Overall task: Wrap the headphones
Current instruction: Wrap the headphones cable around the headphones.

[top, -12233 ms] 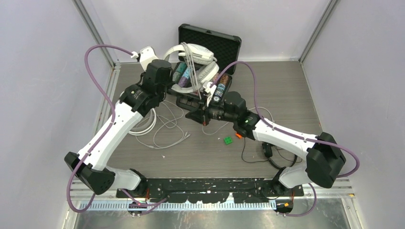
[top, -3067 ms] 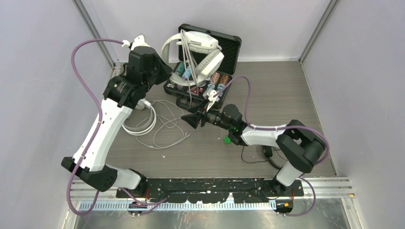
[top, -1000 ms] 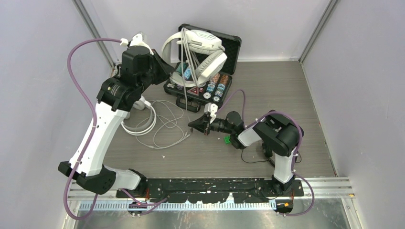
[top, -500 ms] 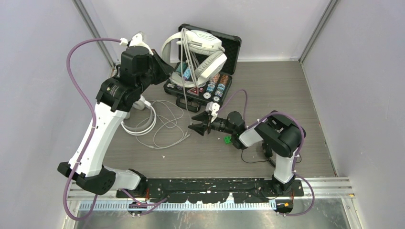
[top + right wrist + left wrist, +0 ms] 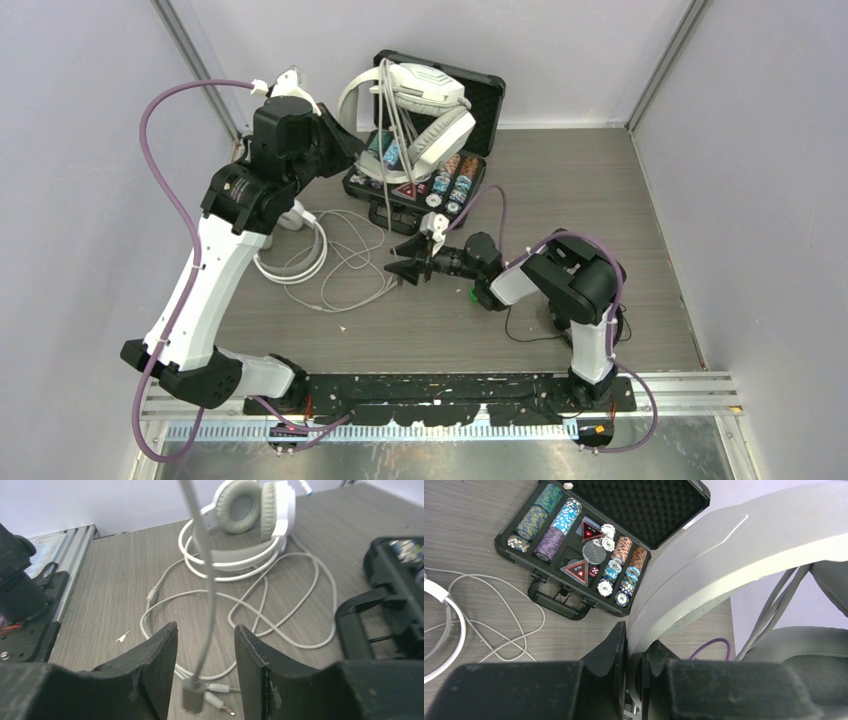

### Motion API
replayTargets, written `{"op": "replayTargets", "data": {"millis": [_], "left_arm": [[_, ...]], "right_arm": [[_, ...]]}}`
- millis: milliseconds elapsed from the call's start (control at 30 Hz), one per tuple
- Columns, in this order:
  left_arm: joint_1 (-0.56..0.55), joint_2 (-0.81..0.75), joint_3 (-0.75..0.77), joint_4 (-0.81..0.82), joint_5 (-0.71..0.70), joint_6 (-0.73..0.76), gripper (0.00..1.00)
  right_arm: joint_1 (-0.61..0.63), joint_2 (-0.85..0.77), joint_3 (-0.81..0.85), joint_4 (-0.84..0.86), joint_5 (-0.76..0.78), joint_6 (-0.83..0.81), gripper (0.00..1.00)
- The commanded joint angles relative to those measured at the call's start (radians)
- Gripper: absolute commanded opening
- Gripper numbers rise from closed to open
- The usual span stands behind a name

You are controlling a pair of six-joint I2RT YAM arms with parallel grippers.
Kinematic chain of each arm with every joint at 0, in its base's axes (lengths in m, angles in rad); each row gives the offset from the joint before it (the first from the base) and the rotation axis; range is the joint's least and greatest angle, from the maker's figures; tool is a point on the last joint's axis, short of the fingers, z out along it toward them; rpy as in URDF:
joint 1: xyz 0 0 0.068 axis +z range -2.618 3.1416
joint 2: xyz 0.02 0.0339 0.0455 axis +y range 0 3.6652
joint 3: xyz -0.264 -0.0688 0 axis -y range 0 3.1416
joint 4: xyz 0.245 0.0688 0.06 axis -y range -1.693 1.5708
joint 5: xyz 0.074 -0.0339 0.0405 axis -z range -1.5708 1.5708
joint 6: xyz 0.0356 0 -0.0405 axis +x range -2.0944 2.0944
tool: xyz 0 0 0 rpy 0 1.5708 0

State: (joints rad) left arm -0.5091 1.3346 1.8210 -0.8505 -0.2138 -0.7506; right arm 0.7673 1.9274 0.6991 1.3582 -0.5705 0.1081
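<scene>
My left gripper (image 5: 342, 135) (image 5: 634, 636) is shut on the headband (image 5: 704, 565) of a large white pair of headphones (image 5: 425, 100), held up above the open case. Its grey cable (image 5: 398, 160) hangs down from there. The cable (image 5: 210, 575) passes between the fingers of my right gripper (image 5: 405, 264) (image 5: 205, 630), which stands open low over the table; the plug end (image 5: 192, 698) dangles just below, untouched. A second white pair (image 5: 250, 517) lies on the table at the left with its cable (image 5: 300, 262) coiled loosely. A black pair (image 5: 562, 322) lies by the right arm's base, partly hidden.
An open black case (image 5: 420, 170) of poker chips (image 5: 621, 565) sits at the back centre, its handle (image 5: 357, 625) near my right gripper. A small green block (image 5: 472, 294) lies under the right forearm. Loose white cable loops (image 5: 350, 265) spread across the middle left.
My right gripper has gone from shut to open, now around the hanging cable, and has shifted slightly left. The left arm and the raised headphones have moved higher.
</scene>
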Motion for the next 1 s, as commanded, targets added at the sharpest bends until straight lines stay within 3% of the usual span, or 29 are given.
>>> {"op": "replayTargets", "data": {"millis": [0,67,133,167,433,967], "left_arm": [[0.001,-0.029,0.059,0.111,0.024,-0.027,0.0],[0.001,-0.029,0.059,0.111,0.01,-0.018,0.0],[0.001,-0.022,0.072,0.116,-0.012,-0.007,0.0],[0.0,-0.021,0.077,0.121,-0.029,0.001,0.0],[0.015,0.059,0.26,0.062,-0.275,0.147,0.0],[0.184,0.186,0.475,-0.005,-0.331,0.187,0.0]], "right_arm": [[0.021,0.036,0.032,0.08,-0.008,0.06,0.47],[0.021,0.041,0.027,0.082,0.02,0.064,0.3],[0.021,0.031,0.009,0.081,0.046,0.059,0.06],[0.021,0.022,-0.004,0.081,0.056,0.055,0.02],[0.02,-0.058,-0.127,0.081,0.202,0.029,0.0],[0.018,-0.058,-0.146,0.081,0.199,0.022,0.01]]}}
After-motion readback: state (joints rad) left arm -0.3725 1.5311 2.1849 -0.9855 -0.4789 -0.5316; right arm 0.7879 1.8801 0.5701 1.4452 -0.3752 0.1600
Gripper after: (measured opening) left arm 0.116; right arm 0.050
